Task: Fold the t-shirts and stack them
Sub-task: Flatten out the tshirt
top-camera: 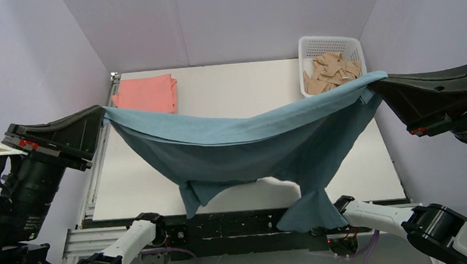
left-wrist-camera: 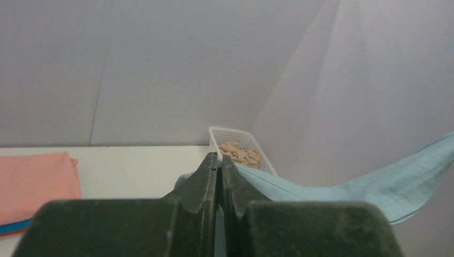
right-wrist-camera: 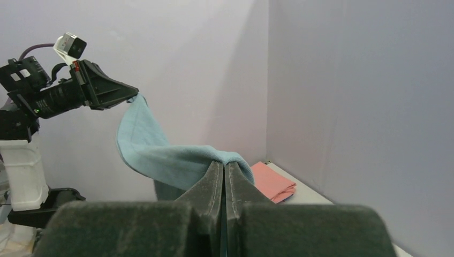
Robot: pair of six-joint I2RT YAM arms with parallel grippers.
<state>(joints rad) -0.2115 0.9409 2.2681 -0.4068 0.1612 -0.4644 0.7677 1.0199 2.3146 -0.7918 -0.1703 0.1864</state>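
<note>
Hanging high between both arms, the grey-blue shirt (top-camera: 244,147) sags like a hammock above the table (top-camera: 240,85), loose ends dangling past the near edge. The left gripper (top-camera: 102,112) has its jaws pinched tight on one end, the right gripper (top-camera: 374,85) clamped on the other. A pink shirt (top-camera: 146,94) lies folded at the far left corner; a basket (top-camera: 312,47) of tan pieces sits at the far right corner.

The hanging grey-blue t-shirt (top-camera: 245,150) hides the counter (top-camera: 234,88) beneath it, and behind it the tan pieces (top-camera: 332,69) in the white basket (top-camera: 330,40) are too small to identify.
</note>
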